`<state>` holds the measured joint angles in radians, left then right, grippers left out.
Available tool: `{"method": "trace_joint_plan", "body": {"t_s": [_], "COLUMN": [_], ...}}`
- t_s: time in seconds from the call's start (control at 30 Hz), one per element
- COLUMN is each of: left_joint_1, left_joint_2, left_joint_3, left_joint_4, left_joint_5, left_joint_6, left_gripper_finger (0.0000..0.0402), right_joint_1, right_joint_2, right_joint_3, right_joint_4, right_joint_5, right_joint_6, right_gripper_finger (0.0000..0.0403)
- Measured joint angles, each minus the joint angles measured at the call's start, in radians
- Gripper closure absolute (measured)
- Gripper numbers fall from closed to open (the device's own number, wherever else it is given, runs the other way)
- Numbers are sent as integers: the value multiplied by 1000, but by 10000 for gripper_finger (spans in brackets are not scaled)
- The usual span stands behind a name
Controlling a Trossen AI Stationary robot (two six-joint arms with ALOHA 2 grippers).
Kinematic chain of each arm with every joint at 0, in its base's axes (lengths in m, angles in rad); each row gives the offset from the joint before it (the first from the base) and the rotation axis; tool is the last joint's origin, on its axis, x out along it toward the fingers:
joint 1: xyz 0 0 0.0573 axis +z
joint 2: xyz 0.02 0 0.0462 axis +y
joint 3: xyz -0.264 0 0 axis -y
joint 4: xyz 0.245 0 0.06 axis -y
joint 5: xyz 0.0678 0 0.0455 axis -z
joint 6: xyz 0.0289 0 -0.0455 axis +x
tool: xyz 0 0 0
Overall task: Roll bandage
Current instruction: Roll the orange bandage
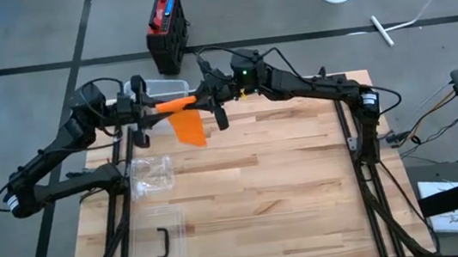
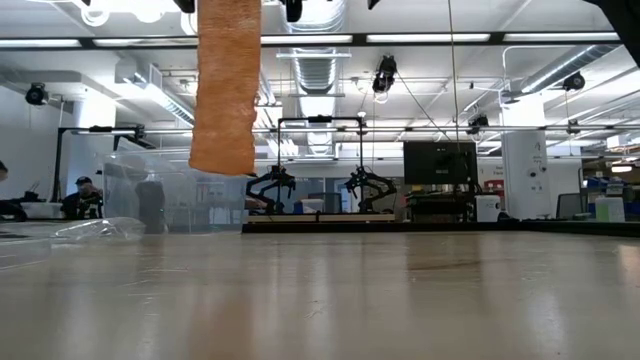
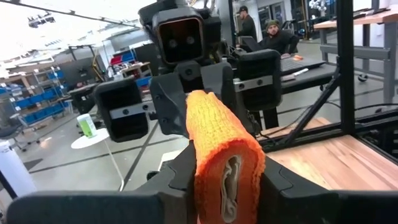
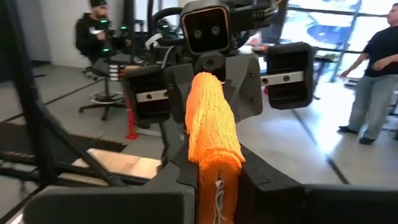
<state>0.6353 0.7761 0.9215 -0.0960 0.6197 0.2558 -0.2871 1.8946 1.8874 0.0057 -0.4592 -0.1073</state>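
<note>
The left gripper is pinched on one end of the rolled part of the orange bandage, its two dark fingers pressed against the roll's sides in the left wrist view. The right gripper faces it from the other side and clamps the opposite end of the same roll, fingers tight against the cloth. The two arms reach in from opposite sides and meet nose to nose near the far edge of the wooden table, held up off the surface, each wrist roughly level so that the roll lies between them like a short bar. From the roll a loose tail of bandage hangs down; in the low view it dangles clear above the tabletop without touching it. On the left side of the table lie a crumpled clear plastic wrapper and, nearer the front, a clear lid with a dark handle; a clear container sits behind the grippers. A red and black case stands on the floor beyond the table. People are visible in the room behind. No writing or labels can be read.
</note>
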Motion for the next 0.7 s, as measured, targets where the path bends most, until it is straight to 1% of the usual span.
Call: {"method": "trace_joint_plan", "body": {"t_s": [0.07, 0.13, 0.3, 0.37, 0.57, 0.7], "left_joint_1": [-1, -1, 0, 0, 0, 0], "left_joint_2": [-5, -11, -20, -23, -27, -27], "left_joint_3": [0, 0, 0, 0, 14, 40], "left_joint_4": [-16, -26, -39, -48, -63, -113], "left_joint_5": [-1, -2, -4, -6, -6, 2], "left_joint_6": [-1, -7, -49, -64, -81, -77], "left_gripper_finger": [313, 304, 274, 259, 206, 168], "right_joint_1": [-2, -2, -2, -1, 11, 25], "right_joint_2": [0, -4, -22, -28, -39, -48], "right_joint_3": [0, 0, 0, 0, 0, 0], "right_joint_4": [-7, -15, -61, -78, -84, -101], "right_joint_5": [-38, -35, -34, -36, -35, -34], "right_joint_6": [9, 4, -125, -175, -223, -271], "right_gripper_finger": [367, 367, 363, 364, 364, 364]}}
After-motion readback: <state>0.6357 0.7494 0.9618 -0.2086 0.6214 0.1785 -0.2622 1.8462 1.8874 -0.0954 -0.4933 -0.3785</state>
